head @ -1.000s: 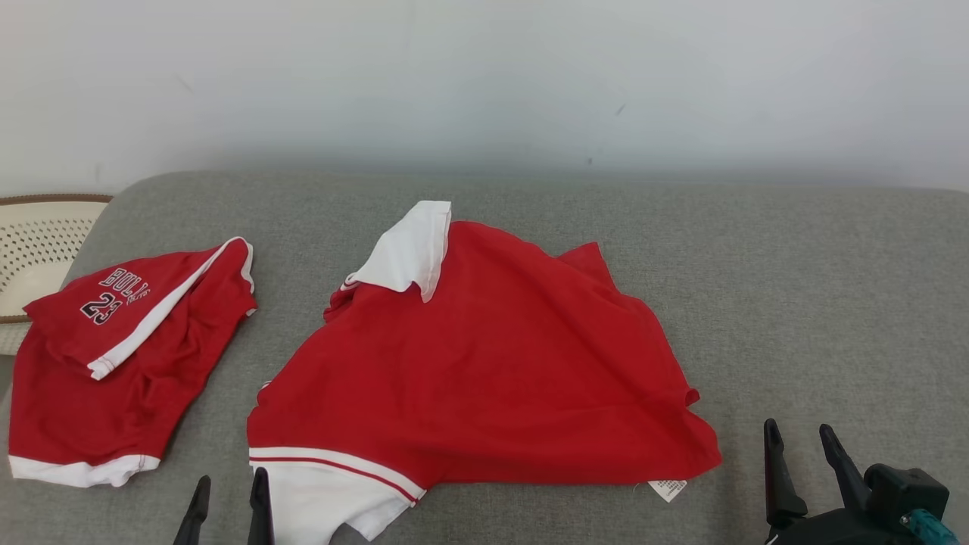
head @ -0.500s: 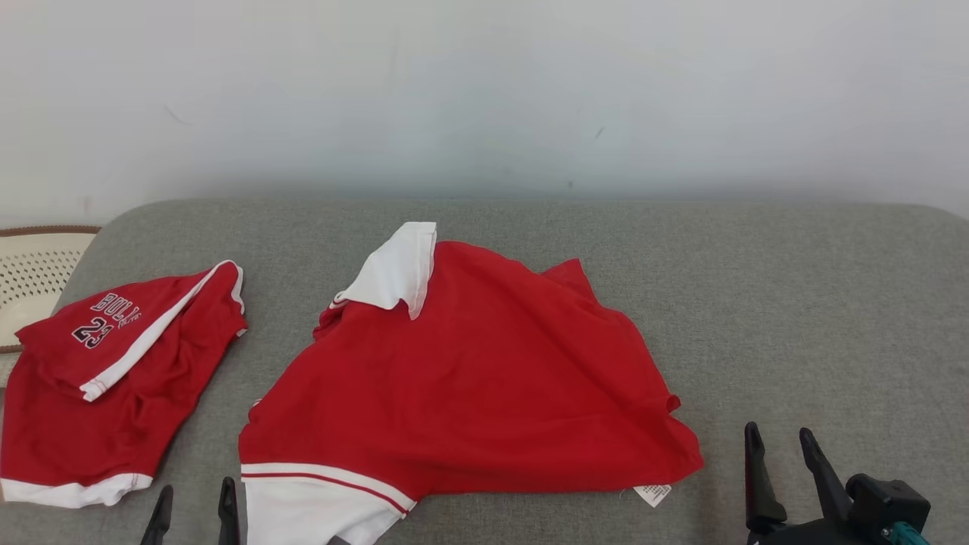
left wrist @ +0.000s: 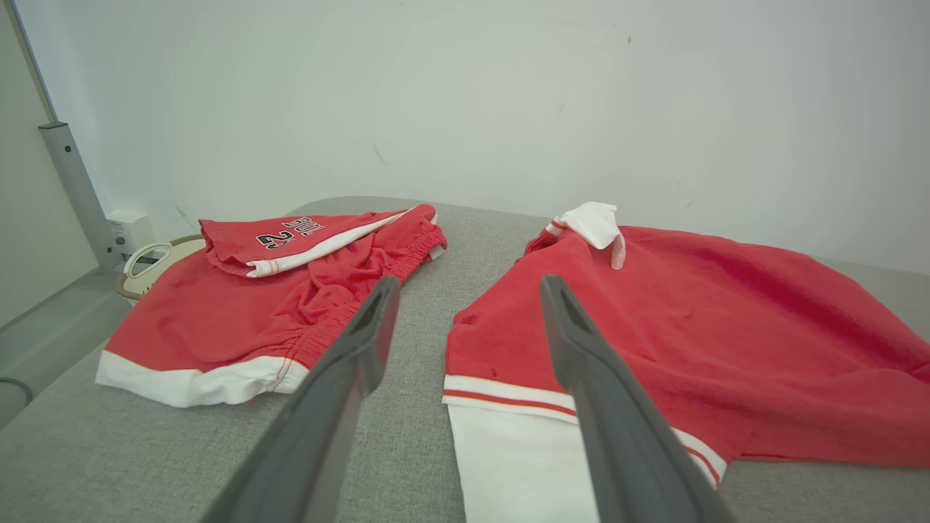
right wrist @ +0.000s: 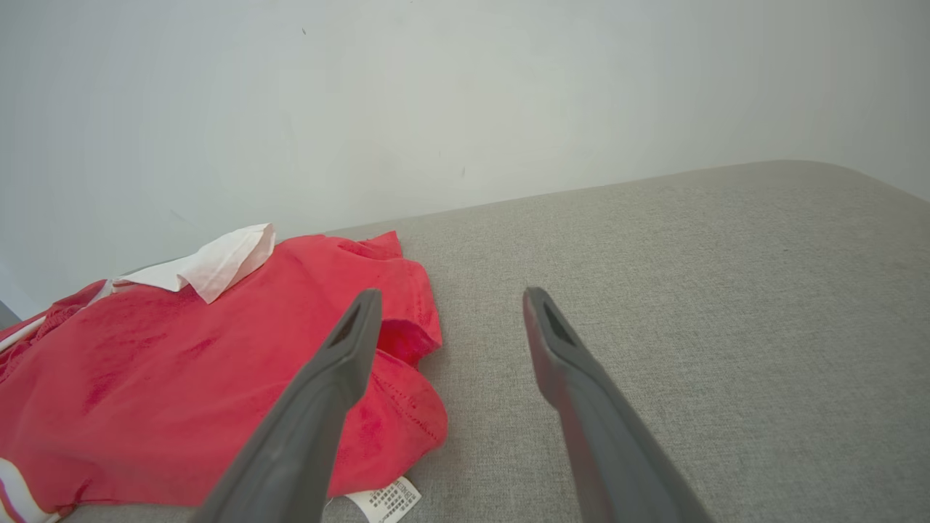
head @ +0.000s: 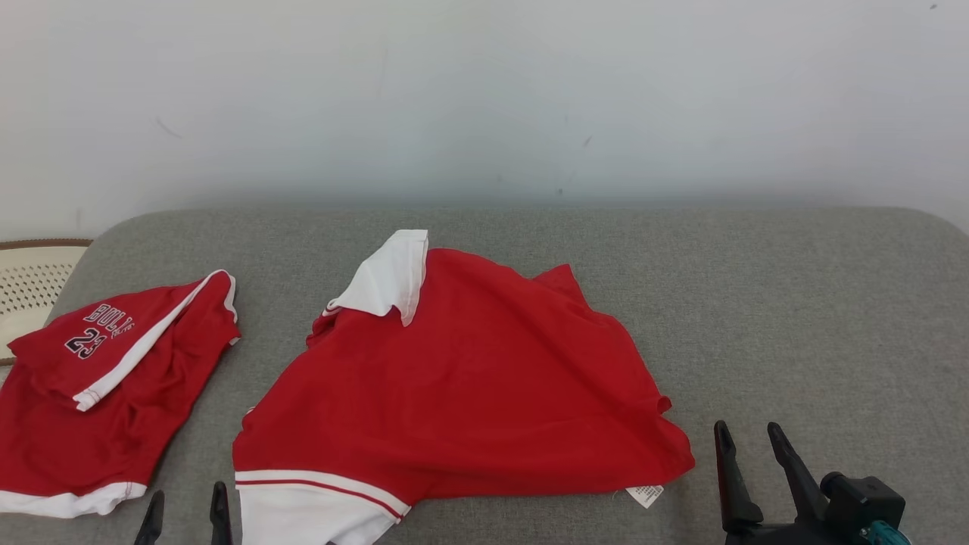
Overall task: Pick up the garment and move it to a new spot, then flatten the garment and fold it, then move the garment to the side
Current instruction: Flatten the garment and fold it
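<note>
A red garment (head: 469, 393) with white trim lies crumpled in the middle of the grey cushion (head: 795, 318); one white piece is folded over at its far edge and another reaches the near edge. In the left wrist view the garment (left wrist: 690, 319) spreads to the right, and in the right wrist view the garment (right wrist: 182, 370) lies on the left. My left gripper (head: 187, 499) is open at the near edge, just left of the white trim. My right gripper (head: 747, 435) is open beside the garment's right corner and its label. Nothing is between the fingers of the left gripper (left wrist: 471, 287) or the right gripper (right wrist: 452, 298).
Red shorts (head: 98, 386) with white hems and printed lettering lie at the cushion's left end, also seen as red shorts (left wrist: 261, 305). A cream perforated basket (head: 30, 280) stands beyond the left edge. A pale wall backs the cushion. Bare cushion spreads to the right.
The whole head picture has shifted down and left, so the camera has moved. Both garments lie as before. Both grippers stay open and sit a little farther left in view.
</note>
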Controlling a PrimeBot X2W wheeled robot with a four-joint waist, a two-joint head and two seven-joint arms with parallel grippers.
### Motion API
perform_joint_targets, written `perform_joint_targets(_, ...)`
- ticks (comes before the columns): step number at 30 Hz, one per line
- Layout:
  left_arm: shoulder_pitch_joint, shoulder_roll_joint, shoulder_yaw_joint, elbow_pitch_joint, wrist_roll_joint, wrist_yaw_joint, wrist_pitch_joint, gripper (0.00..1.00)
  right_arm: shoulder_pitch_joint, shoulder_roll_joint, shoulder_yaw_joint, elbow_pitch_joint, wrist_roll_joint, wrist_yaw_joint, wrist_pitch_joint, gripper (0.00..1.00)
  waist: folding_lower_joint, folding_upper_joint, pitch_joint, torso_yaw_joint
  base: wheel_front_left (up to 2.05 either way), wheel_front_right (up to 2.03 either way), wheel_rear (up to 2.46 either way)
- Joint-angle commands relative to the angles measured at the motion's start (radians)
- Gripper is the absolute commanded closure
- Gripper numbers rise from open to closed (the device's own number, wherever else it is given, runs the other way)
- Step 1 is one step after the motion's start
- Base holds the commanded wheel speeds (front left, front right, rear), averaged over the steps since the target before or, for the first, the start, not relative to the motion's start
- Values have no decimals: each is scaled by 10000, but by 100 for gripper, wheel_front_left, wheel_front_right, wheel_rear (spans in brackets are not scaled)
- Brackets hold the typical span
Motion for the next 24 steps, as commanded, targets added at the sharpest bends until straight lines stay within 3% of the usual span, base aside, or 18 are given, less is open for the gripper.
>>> perform_joint_targets(1,88,6,23,45,62,-37,-44,0,-27,-66,58,47,32,1,-60,0,0,0,-11,-14,0,0,0)
perform_joint_targets(24,86,-19,-49,159,80,-127,-44,0,-136,-203,302,228,97,1,-118,0,0,0,-75,-63,0,0,0)
